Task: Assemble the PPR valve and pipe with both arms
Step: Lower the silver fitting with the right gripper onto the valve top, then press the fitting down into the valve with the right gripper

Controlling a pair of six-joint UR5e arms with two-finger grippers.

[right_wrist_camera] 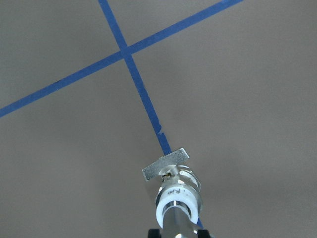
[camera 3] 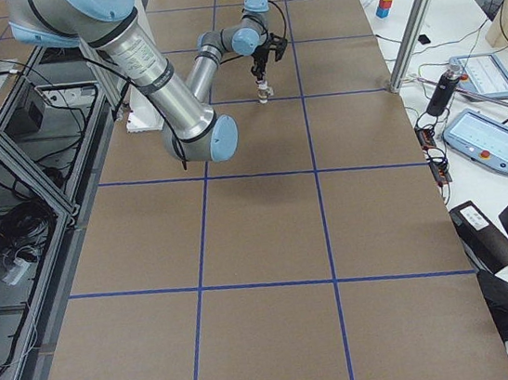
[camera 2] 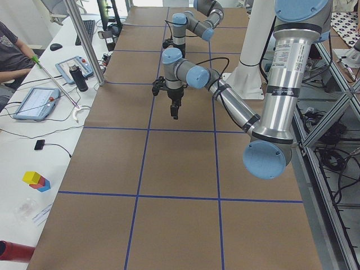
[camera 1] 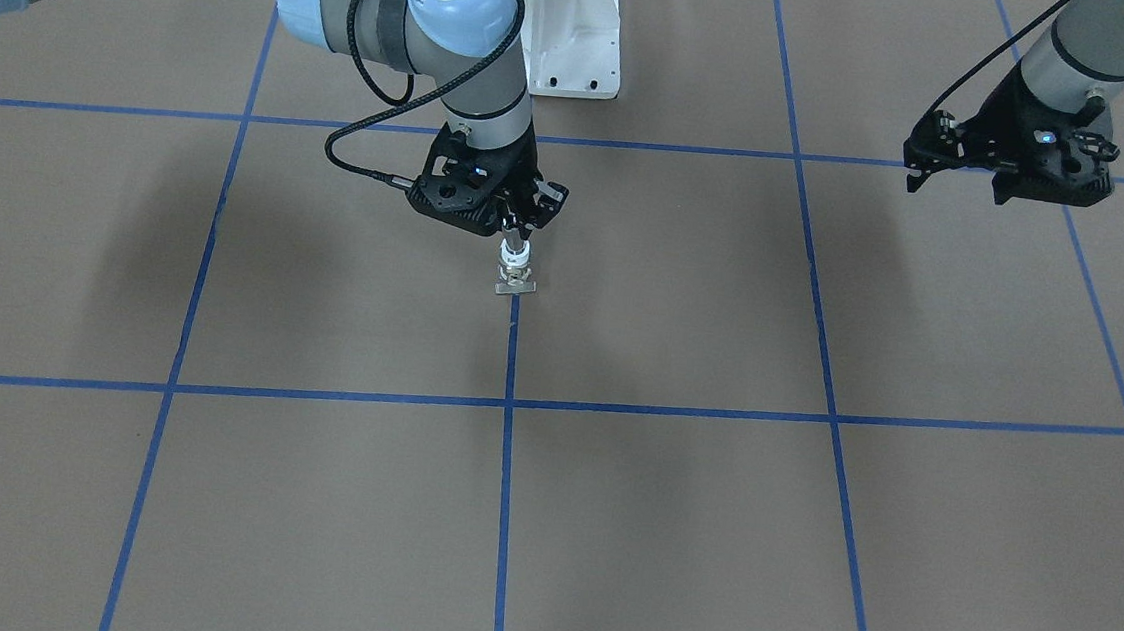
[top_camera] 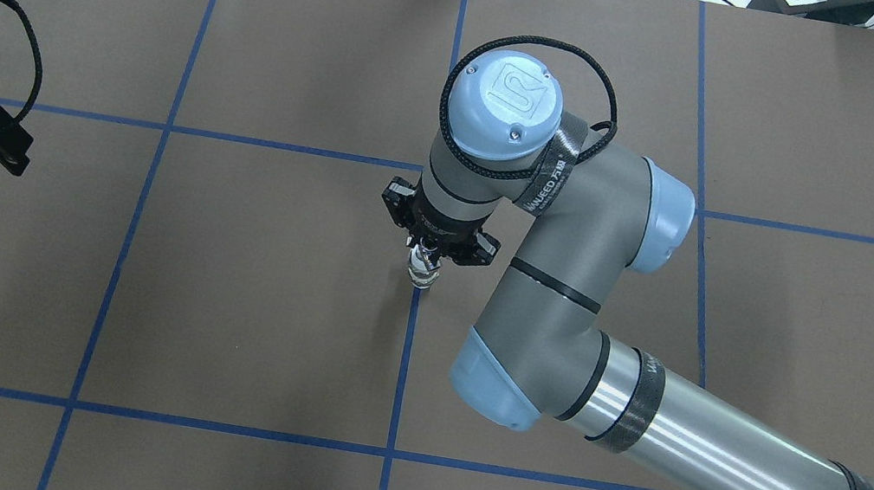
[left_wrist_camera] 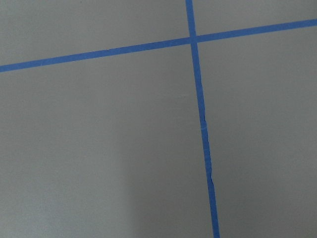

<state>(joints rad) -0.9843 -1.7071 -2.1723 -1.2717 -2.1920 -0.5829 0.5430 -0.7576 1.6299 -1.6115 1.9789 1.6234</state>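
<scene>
Pipe [right_wrist_camera: 172, 223] and PPR valve [right_wrist_camera: 174, 182] gleam metallic; table [right_wrist_camera: 247, 99] matt.

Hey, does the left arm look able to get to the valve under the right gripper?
Probably yes. Nothing stands between the open left gripper and the valve, which juts out below the right gripper holding its pipe.

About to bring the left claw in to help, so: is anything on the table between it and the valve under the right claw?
Nothing visible. Only bare taped table lies between the open left claw and the PPR valve, which hangs from the pipe gripped in the right claw.
</scene>
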